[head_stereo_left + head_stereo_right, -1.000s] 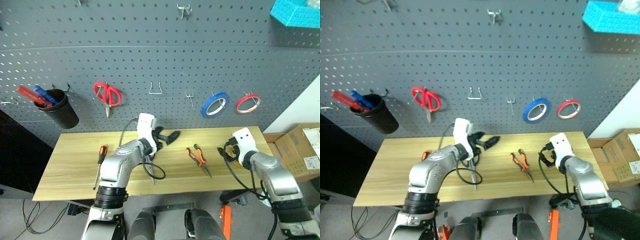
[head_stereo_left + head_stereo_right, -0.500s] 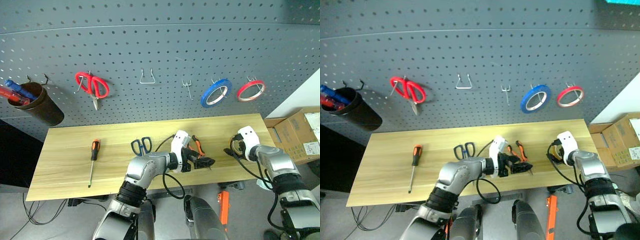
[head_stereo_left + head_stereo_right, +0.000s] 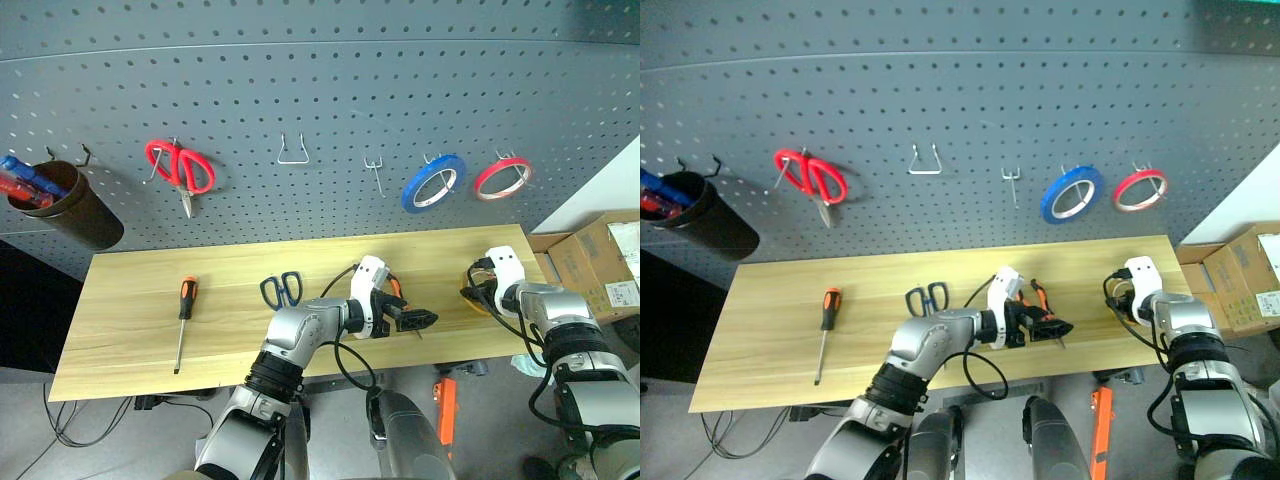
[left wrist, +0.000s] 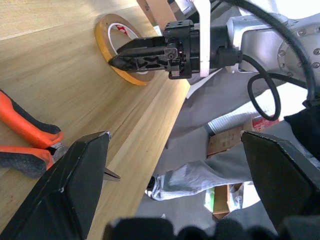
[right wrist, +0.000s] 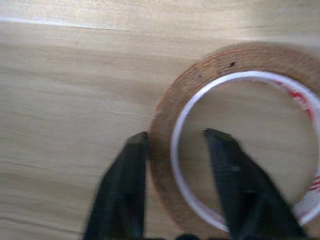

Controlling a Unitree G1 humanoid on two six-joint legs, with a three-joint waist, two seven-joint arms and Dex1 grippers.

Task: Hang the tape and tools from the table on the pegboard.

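The yellow tape (image 5: 165, 115) lies flat near the right end of the table (image 3: 130, 300). My right gripper (image 3: 474, 297) is closing on the tape's rim (image 4: 135, 79), one finger outside it and one inside the hole. My left gripper (image 3: 412, 320) hangs open just past the orange-and-black pliers (image 4: 25, 135), and its jaws stand wide apart with nothing between them. The blue-handled scissors (image 3: 281, 290) lie mid-table. Further left lies the screwdriver (image 3: 183, 310). The grey pegboard (image 3: 300, 80) rises behind the table.
On the pegboard hang red scissors (image 3: 180, 165), a blue tape ring (image 3: 432, 182), a red tape ring (image 3: 502, 175) and a black cup (image 3: 65, 205) of pens. Two bare hooks (image 3: 291, 152) (image 3: 374, 165) sit between them. A cardboard box (image 3: 610, 265) stands to the table's right.
The camera tilted down. My left arm swung right, from over the scissors to the pliers. My right gripper went down to the yellow tape and began closing on its rim.
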